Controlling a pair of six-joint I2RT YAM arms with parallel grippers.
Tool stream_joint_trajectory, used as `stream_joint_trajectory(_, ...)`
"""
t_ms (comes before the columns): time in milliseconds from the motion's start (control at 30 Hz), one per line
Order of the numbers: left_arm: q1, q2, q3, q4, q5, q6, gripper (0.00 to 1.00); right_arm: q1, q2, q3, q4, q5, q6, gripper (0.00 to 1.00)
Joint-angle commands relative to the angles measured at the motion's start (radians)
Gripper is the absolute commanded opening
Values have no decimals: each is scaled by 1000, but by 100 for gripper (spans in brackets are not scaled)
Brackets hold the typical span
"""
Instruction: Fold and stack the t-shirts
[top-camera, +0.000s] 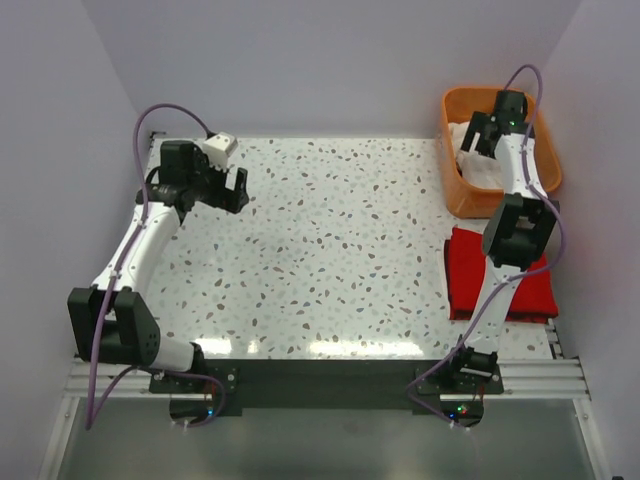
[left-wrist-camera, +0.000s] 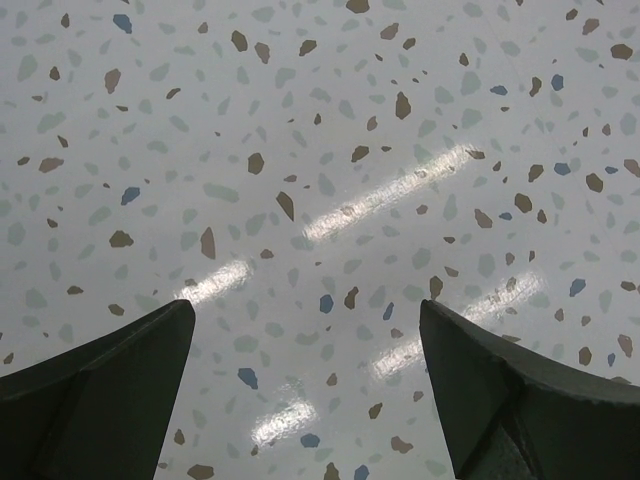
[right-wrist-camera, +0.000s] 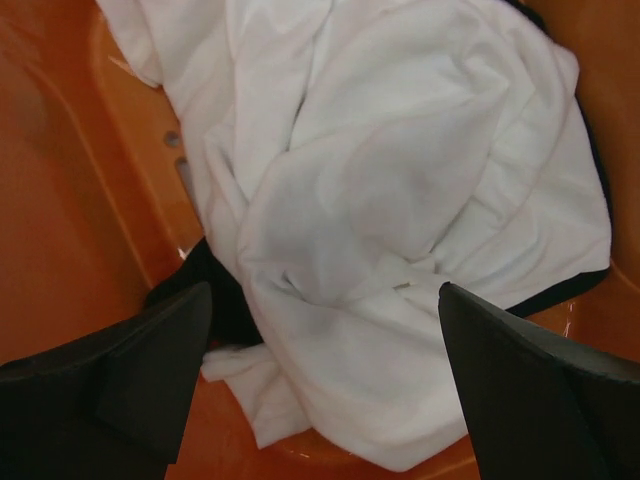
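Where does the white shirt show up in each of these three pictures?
Top external: the white shirt lies crumpled in the orange tub, far right.
Left wrist: not in it.
Right wrist: white shirt fills the centre, black shirt peeking out beneath.
Shared landmark: the orange tub.

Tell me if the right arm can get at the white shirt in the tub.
Probably yes: the right tool hangs open directly above the white shirt, which lies topmost in the orange tub, nothing between.

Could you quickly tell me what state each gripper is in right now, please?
Left gripper: open, empty, above the table.
Right gripper: open, holding nothing, over the white t-shirt in the orange tub.
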Motion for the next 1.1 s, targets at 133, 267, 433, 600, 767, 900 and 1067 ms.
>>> stream_joint_trajectory(133, 4, 45, 71, 2, -15, 19, 100, -16, 105, 66, -31, 17, -11, 97)
stream_joint_trajectory(267, 4, 80, 102, -15, -31, 14, 100, -16, 177, 112, -51, 16, -7, 90)
stream_joint_trajectory(433, 4, 93, 125, -26, -37, 7, 100, -21, 196, 157, -55, -24, -17, 17)
stream_joint_trajectory(600, 4, 82, 119, -18, -12, -5, 100, -21, 15, 37, 21, -105, -24, 0)
stream_joint_trajectory(767, 4, 59, 90, 9, 15, -24, 100, -19, -325, -227, 188, -153, 7, 0)
stream_joint_trajectory(900, 4, 29, 50, 31, 34, -42, 100, -21, -502, -363, 308, -193, 19, 0)
stream_joint_trajectory(1067, 4, 4, 24, 54, 46, -58, 100, -19, -586, -348, 402, -239, 9, 0)
